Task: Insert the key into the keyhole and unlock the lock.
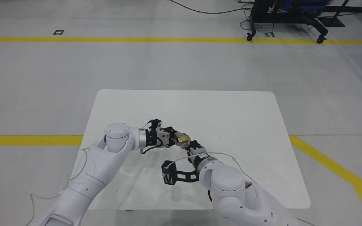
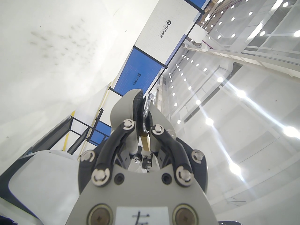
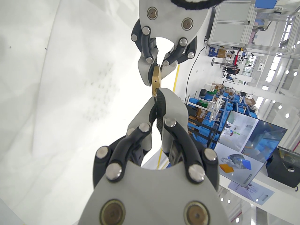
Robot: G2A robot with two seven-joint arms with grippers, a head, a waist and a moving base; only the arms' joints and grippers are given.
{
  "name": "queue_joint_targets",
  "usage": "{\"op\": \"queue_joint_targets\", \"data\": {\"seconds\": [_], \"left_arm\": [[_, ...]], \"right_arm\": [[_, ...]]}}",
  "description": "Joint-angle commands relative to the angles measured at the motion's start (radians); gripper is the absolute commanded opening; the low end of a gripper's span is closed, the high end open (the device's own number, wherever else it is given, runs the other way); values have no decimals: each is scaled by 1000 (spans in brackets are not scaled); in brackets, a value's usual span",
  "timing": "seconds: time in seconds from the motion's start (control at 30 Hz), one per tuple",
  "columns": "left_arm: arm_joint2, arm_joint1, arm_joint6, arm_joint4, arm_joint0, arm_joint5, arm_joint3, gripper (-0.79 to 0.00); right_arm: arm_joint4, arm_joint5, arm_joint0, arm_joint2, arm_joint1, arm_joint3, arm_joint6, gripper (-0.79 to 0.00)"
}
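A small brass lock [image 1: 182, 138] hangs above the middle of the white table [image 1: 237, 113], between both grippers. My left gripper [image 1: 169, 137] is shut on it from the left. In the left wrist view the silver shackle [image 2: 148, 105] sits between the pads of that gripper [image 2: 144, 99]. My right gripper [image 1: 191, 146] meets the lock from the front right. In the right wrist view it [image 3: 156, 94] is shut, with its tips against the end of the lock's brass body [image 3: 155, 77]. The key is almost wholly hidden between its pads. The left gripper [image 3: 155, 74] faces it.
The table's edges lie far from both grippers on every side. Yellow floor lines [image 1: 169, 39] run behind and beside the table. A black wheeled frame [image 1: 288, 20] with cables stands at the far back right.
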Motion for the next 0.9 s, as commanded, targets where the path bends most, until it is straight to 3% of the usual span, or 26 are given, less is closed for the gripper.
{"op": "queue_joint_targets", "data": {"seconds": [0.0, 0.87], "left_arm": [[3, -1, 0, 1, -1, 2, 2, -785], [12, -4, -15, 4, -12, 9, 18, -785]], "right_arm": [[-3, 1, 2, -6, -4, 3, 3, -785], [10, 17, 27, -17, -55, 64, 58, -785]]}}
